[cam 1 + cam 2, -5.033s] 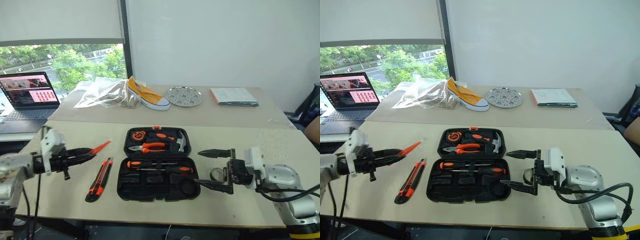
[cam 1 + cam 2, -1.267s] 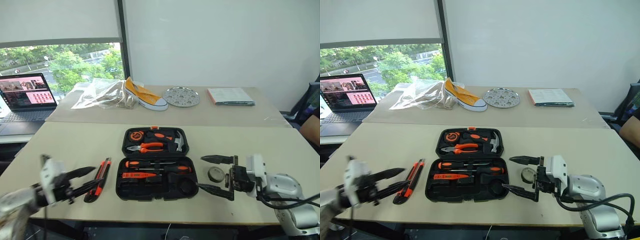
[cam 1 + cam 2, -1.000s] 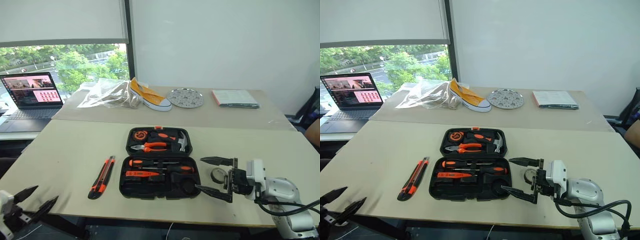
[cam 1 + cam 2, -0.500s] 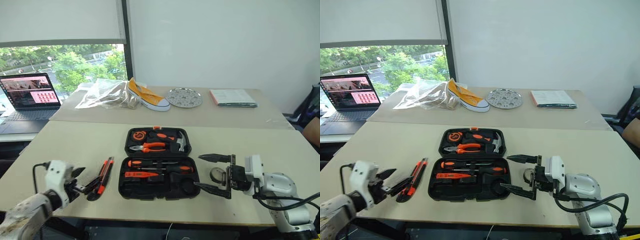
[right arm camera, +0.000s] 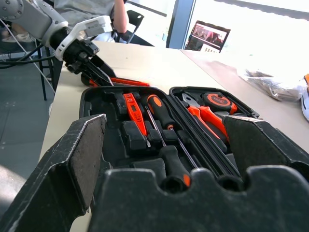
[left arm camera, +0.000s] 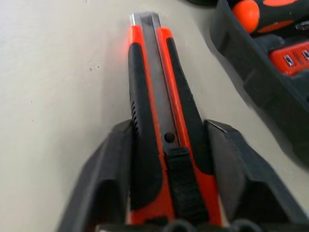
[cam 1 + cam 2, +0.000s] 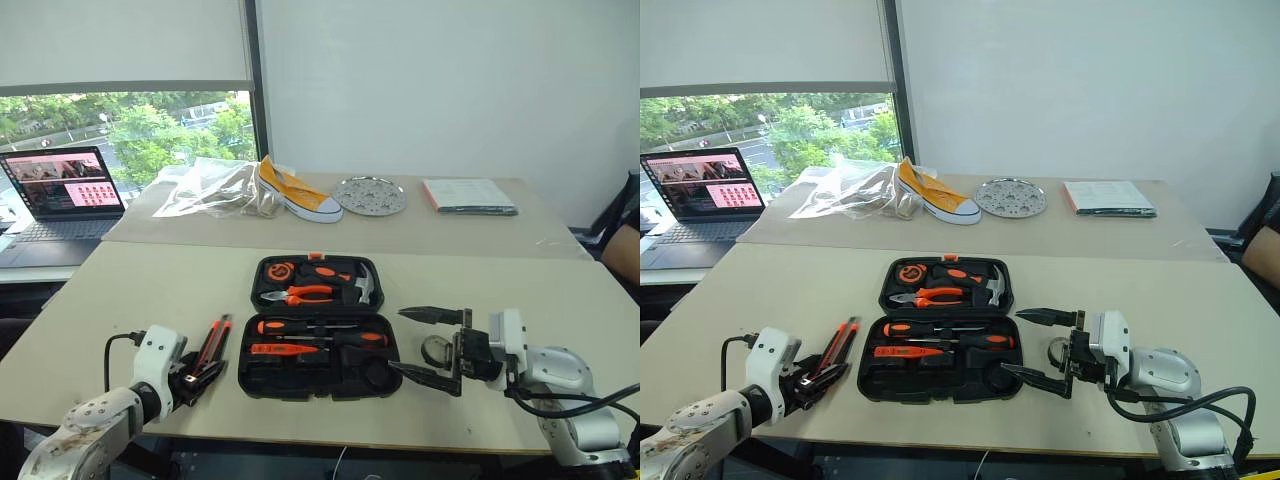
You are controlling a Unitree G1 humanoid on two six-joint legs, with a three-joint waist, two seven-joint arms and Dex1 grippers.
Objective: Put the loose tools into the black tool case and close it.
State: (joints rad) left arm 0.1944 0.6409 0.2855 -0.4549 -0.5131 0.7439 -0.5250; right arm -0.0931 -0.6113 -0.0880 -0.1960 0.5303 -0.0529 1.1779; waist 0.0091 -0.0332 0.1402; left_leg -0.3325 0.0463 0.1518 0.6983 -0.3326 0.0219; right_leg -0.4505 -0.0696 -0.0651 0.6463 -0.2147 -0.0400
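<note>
Orange-and-black utility knife [image 6: 161, 125] lies on the beige table [image 7: 130, 290], at 9 o'clock of the open black plastic tool case [image 7: 318, 345]; left gripper [image 7: 198, 377] fingers straddle its near end, touching; right gripper [image 7: 432, 346] spread wide, empty

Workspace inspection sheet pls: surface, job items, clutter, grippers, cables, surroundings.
Surface: beige table, a second table butted behind it.
Job's things: black tool case lies open; two black-and-orange screwdrivers and a slim orange screwdriver sit in its near half. Utility knife lies on the table left of the case. Tape roll lies right of the case.
Clutter: yellow shoe, plastic bag, metal dish, booklet on the far table.
Grippers: left gripper straddles the knife's near end, jaws on both sides. Right gripper open, beside the tape roll.
Cables: black cable on the right arm.
Surroundings: laptop, window, white wall.
</note>
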